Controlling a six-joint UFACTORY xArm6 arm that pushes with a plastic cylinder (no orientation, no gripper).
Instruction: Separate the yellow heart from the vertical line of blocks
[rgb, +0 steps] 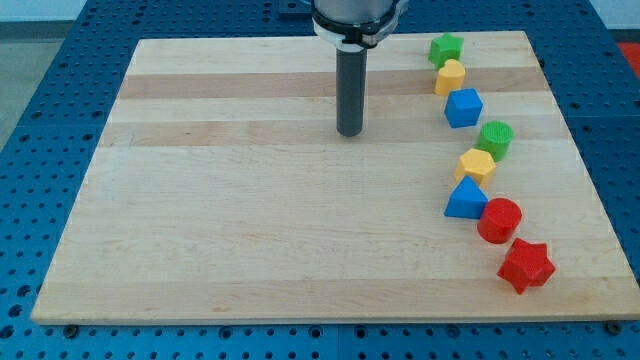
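Observation:
Several blocks form a rough vertical line along the view's right side. From top to bottom: a green star (446, 47), the yellow heart (450, 76), a blue block (463, 107), a green block (494, 138), a yellow hexagon (476, 165), a blue triangle (465, 199), a red cylinder (499, 220) and a red star (525, 265). The yellow heart touches the green star above it and the blue block below it. My tip (349, 132) rests on the board well to the left of the line, about level with the green block, touching no block.
The wooden board (250, 220) lies on a blue perforated table (40, 120). The board's right edge runs a clear gap away from the red star and the green star.

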